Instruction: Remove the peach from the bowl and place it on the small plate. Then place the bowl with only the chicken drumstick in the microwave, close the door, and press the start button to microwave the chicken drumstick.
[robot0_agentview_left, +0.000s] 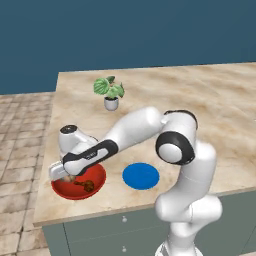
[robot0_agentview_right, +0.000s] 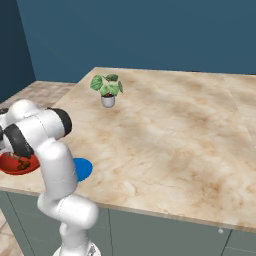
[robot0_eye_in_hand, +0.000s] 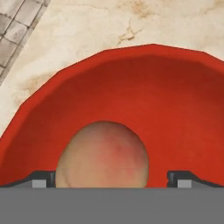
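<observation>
I see the bowl (robot0_agentview_left: 79, 186) on the counter (robot0_agentview_left: 200, 110), near its front left corner. The peach (robot0_eye_in_hand: 103, 156) and the drumstick (robot0_agentview_left: 87, 186) lie in the bowl, the peach left of the drumstick. The plate (robot0_agentview_left: 141, 176) lies just right of the bowl, apart from it. The plant (robot0_agentview_left: 109, 92) stands well behind both. My gripper (robot0_eye_in_hand: 111, 178) hangs over the bowl, one finger on each side of the peach.

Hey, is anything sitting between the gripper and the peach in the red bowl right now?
Nothing visible. In the hand view the peach lies directly between the open gripper fingertips, inside the bowl. The drumstick lies off to the side.
</observation>
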